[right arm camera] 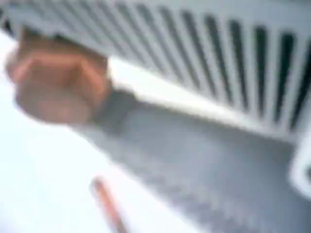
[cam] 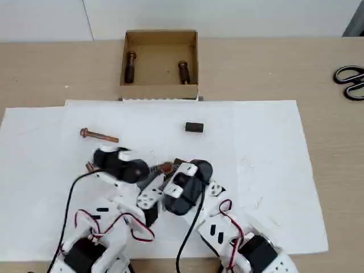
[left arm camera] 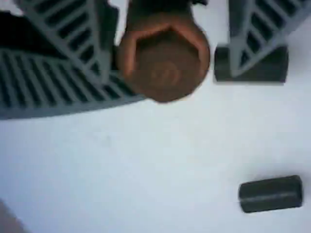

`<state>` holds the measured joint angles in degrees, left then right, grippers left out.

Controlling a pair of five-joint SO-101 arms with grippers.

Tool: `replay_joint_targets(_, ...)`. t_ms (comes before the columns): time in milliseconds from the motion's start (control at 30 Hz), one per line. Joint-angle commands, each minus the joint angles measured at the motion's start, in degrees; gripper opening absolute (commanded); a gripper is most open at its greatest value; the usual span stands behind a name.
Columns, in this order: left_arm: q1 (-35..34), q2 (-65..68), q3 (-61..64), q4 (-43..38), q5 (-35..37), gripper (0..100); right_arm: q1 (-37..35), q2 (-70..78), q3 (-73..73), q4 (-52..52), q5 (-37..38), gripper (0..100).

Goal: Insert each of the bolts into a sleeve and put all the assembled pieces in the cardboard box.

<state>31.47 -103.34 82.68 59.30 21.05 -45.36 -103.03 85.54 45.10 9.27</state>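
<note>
A copper bolt's head (cam: 166,168) shows between my two grippers near the table's front. In the right wrist view the bolt head (right arm camera: 58,80) sticks out of a dark sleeve (right arm camera: 116,109), which runs under a ribbed finger (right arm camera: 204,58); my right gripper (cam: 175,169) is shut on that sleeve. In the left wrist view the head (left arm camera: 163,60) faces the camera with ribbed fingers (left arm camera: 73,63) on both sides; my left gripper (cam: 154,177) is open. A loose bolt (cam: 99,135) and a loose sleeve (cam: 194,127) lie on the paper. The cardboard box (cam: 161,91) holds two assembled pieces (cam: 130,66).
White paper (cam: 261,170) covers the table in front of the box. Another brown piece (cam: 89,166) peeks out beside the left arm. Scissors (cam: 350,81) lie at the far right edge. The loose sleeve (left arm camera: 271,193) and loose bolt (right arm camera: 109,206) show beyond the grippers.
</note>
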Motion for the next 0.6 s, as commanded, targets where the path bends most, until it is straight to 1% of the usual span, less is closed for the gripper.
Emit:
replay_joint_targets(0, 0.35, 0.18, 0.13, 2.55, -2.11, 21, -0.22, -0.84, -1.58, -1.45, -0.26, 0.2)
replay_joint_targets(233, -3.16, 0.26, -4.88, 2.55, -4.84, 21, -0.22, -0.75, -0.62, -1.45, -0.26, 0.2)
replay_joint_targets(467, -3.25, 0.35, -12.44, 2.73, -4.84, 21, -0.22, -0.84, 1.23, -1.71, -0.26, 0.2)
replay_joint_targets(567, -3.25, 0.18, -14.11, 2.55, -4.84, 16, -0.22, -0.84, 1.23, -1.63, -0.26, 0.2)
